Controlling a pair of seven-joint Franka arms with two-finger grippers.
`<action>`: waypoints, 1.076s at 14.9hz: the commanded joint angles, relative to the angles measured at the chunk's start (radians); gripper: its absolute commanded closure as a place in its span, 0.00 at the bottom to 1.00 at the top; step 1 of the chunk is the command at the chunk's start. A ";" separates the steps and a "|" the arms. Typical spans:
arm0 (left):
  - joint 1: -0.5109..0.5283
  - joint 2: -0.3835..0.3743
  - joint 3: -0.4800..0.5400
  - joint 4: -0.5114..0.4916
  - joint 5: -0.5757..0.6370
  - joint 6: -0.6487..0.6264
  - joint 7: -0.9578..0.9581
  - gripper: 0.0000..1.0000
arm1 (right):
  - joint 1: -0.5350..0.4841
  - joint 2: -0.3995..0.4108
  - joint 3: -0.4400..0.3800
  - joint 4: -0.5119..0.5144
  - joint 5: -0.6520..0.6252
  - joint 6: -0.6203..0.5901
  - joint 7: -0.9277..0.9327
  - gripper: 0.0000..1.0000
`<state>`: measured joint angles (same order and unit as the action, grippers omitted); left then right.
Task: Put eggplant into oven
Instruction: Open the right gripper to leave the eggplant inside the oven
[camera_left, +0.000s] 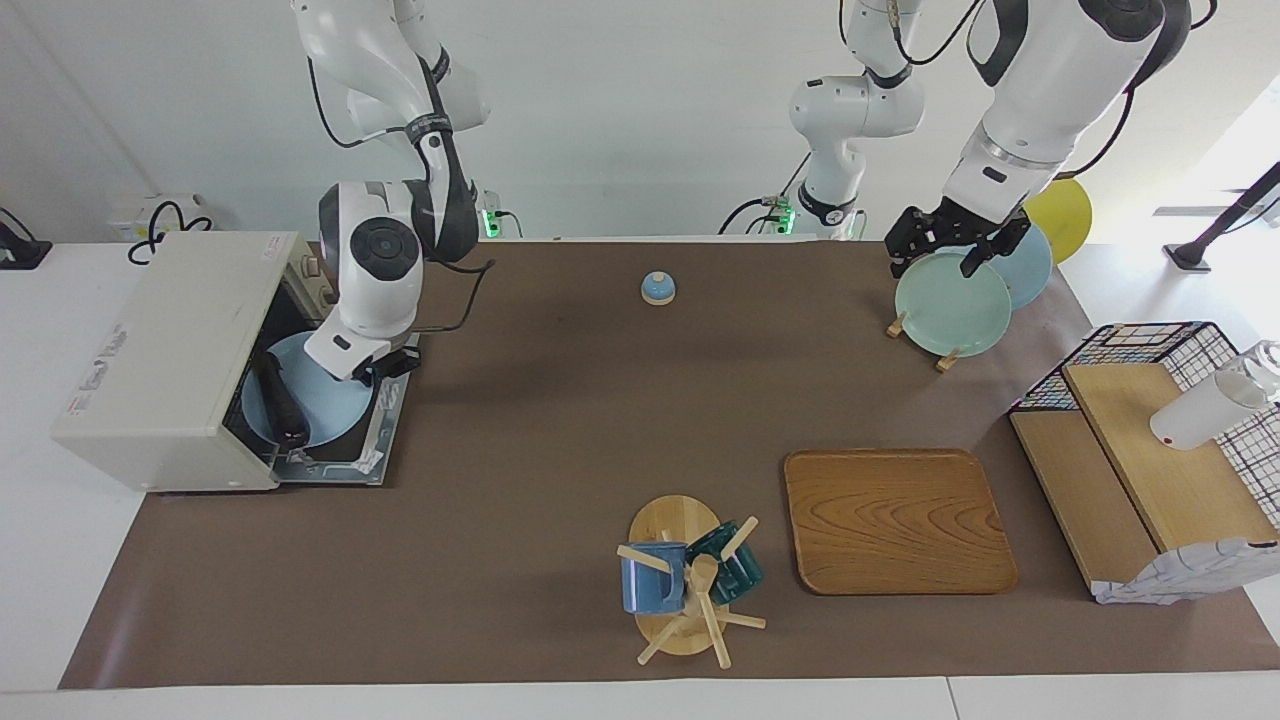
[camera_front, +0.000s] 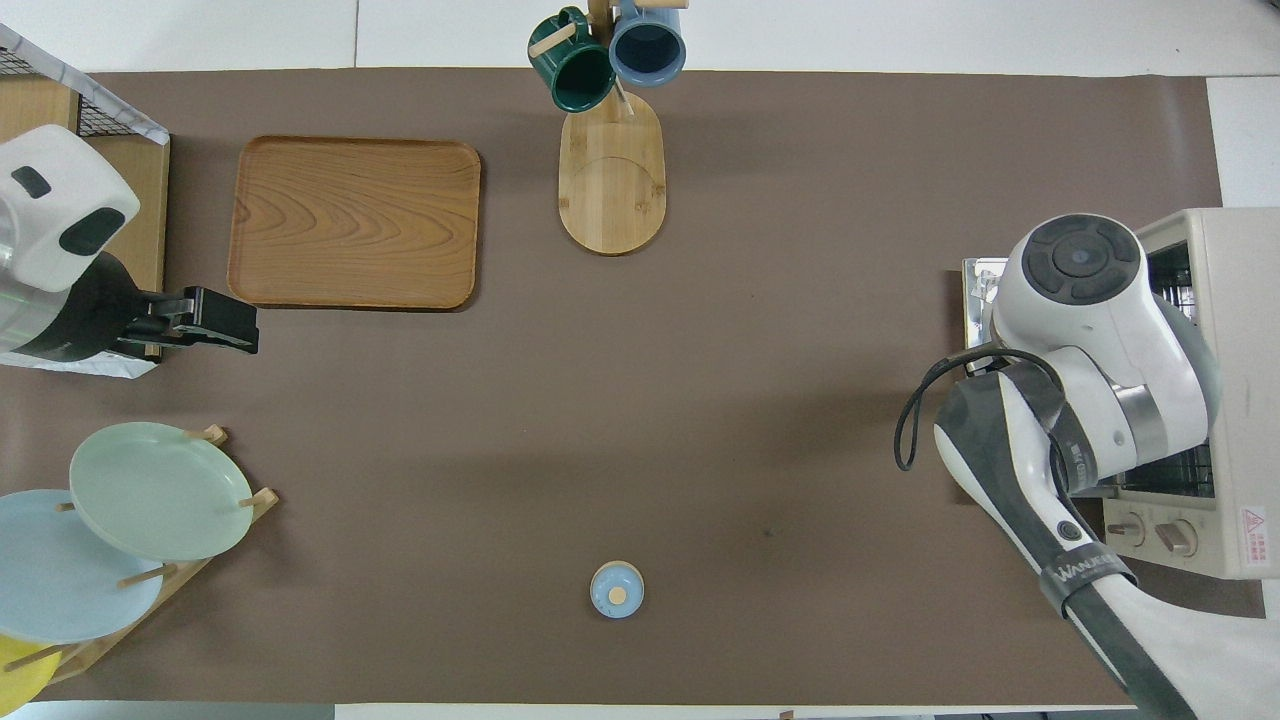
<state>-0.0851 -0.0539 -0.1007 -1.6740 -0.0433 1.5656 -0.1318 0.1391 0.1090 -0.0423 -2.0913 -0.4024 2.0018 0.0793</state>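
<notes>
Now the right gripper is clamped on the rim of a round, smooth pale blue plate, held over the open glass door of the boxy cream oven and partly inside its mouth. On the plate lies the slender, glossy dark eggplant, at the edge toward the oven. Beside the rack of plates the left gripper waits with fingers apart, above the brown matte bench
</notes>
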 joint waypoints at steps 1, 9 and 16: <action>0.016 -0.009 -0.007 0.000 0.014 -0.016 0.004 0.00 | -0.067 -0.045 0.013 -0.062 -0.015 0.031 -0.058 1.00; 0.013 -0.009 -0.004 -0.001 0.014 -0.016 0.011 0.00 | -0.115 -0.049 0.015 -0.075 0.040 0.032 -0.067 0.77; 0.015 -0.009 0.000 -0.001 0.014 -0.015 0.008 0.00 | -0.044 -0.040 0.025 0.026 0.154 -0.011 -0.061 0.56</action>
<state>-0.0830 -0.0539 -0.0956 -1.6740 -0.0433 1.5641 -0.1318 0.0698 0.0762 -0.0249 -2.1033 -0.3034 2.0141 0.0311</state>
